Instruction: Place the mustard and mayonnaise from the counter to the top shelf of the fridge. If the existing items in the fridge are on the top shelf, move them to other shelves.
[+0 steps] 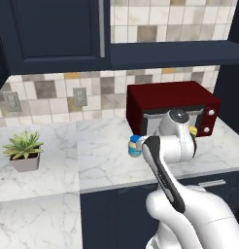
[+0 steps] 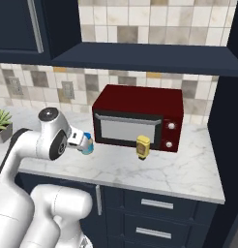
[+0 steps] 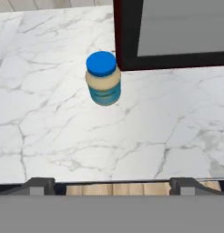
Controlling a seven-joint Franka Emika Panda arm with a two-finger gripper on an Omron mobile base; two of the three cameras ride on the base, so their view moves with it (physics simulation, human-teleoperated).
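1. A white marble counter [image 2: 155,172] runs under dark navy cabinets, with a tiled backsplash in beige, grey and brown behind it.
2. A dark red microwave [image 2: 139,117] stands on the counter against the backsplash, its door shut, with two knobs on its right side.
3. The mayonnaise jar [image 3: 103,78], cream-coloured with a blue lid and a blue label, stands upright on the counter just off the microwave's front left corner; it is also seen at [image 1: 135,146] and [image 2: 86,143], partly hidden by the arm.
4. The mustard bottle [image 2: 143,146], yellow, stands upright on the counter in front of the microwave's door, towards its right side, well apart from the jar.
5. The gripper [image 3: 112,185] hangs above the counter's front edge, looking down; its two dark fingertips [image 3: 37,185] sit far apart at the bottom of the hand view, spread wide with nothing between them.
6. The jar lies ahead of the gripper, further in on the counter, slightly left of the mid-line between the tips and clear of both.
7. A small potted succulent [image 1: 24,150] sits on the counter far to the left.
8. Two wall outlets [image 1: 79,97] are set in the backsplash to the left of the microwave.
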